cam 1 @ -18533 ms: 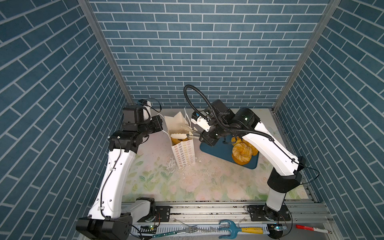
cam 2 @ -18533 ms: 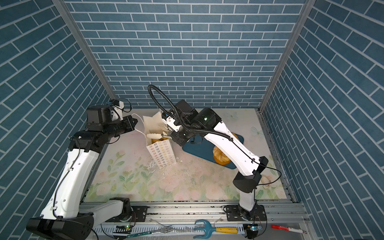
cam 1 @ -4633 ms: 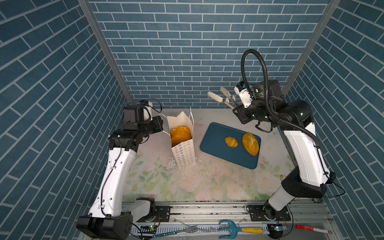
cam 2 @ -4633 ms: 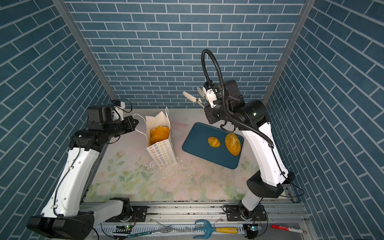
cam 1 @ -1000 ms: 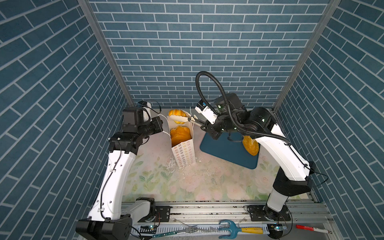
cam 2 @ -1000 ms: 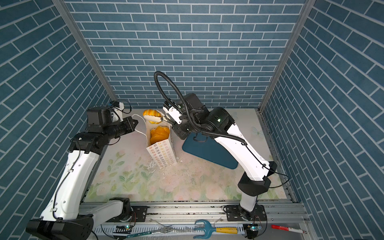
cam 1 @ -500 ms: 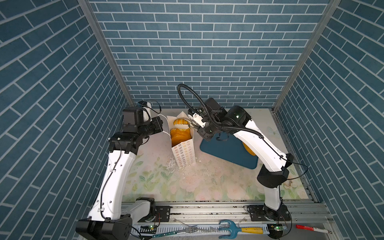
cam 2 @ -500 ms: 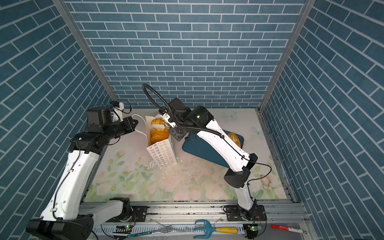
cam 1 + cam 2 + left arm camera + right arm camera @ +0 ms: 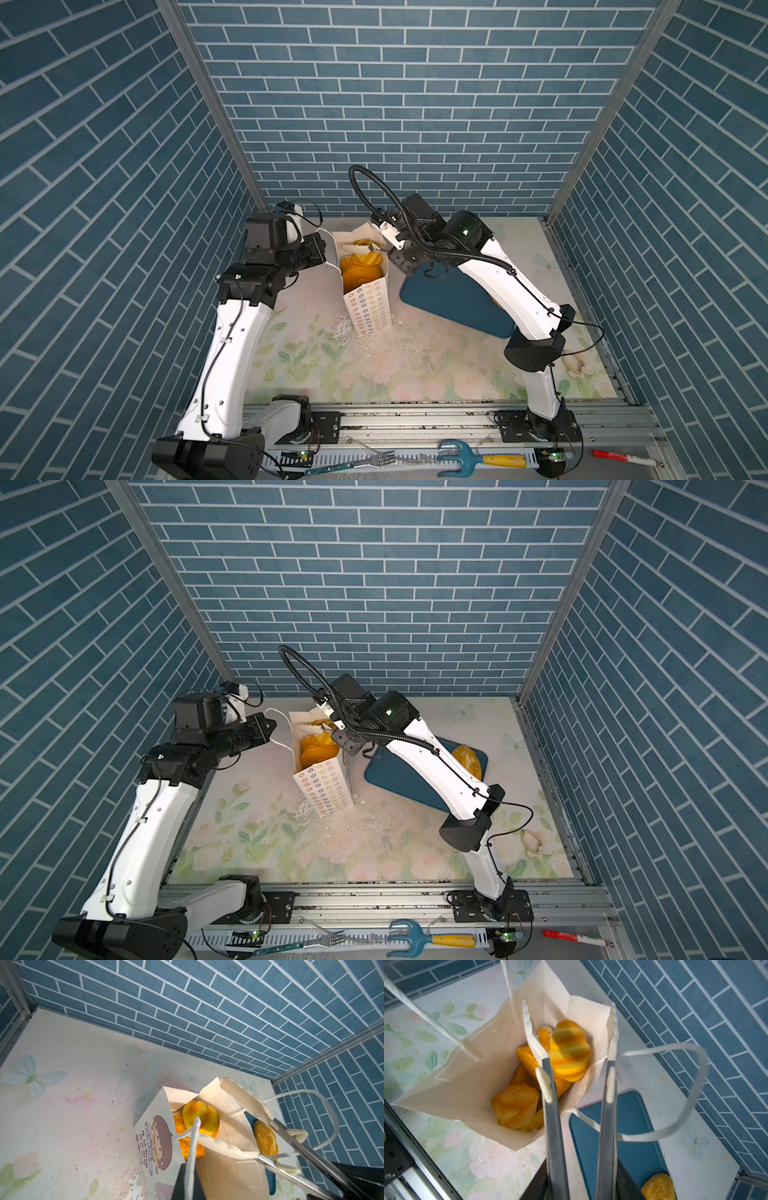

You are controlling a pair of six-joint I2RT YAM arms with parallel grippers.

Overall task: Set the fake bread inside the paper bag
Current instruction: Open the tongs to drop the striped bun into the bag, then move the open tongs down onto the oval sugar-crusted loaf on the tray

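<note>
The white paper bag [image 9: 368, 299] [image 9: 322, 785] stands upright on the floral mat with several pieces of fake bread [image 9: 515, 1105] [image 9: 357, 270] inside. My left gripper [image 9: 190, 1176] [image 9: 272, 725] is shut on the bag's cord handle [image 9: 192, 1147] and holds the mouth wide. My right gripper [image 9: 569, 1006] [image 9: 360, 237] carries long tongs, whose blades stand open inside the mouth. A striped ridged roll [image 9: 569, 1051] [image 9: 201, 1118] lies on top of the pile; one blade touches it and the other is apart from it. A crumb-coated bun [image 9: 467, 760] [image 9: 658, 1187] remains on the blue tray [image 9: 399, 779].
The bag's second handle [image 9: 691, 1093] loops loose round one tong arm. Crumbs litter the mat in front of the bag. A tan loop [image 9: 532, 841] lies at the right edge. A fork [image 9: 374, 459], a blue hand rake [image 9: 469, 459] and a red marker [image 9: 615, 455] lie on the front rail.
My right arm brought the ridged roll from above the bag down into its mouth, and the tongs have opened off it. The left arm has not moved.
</note>
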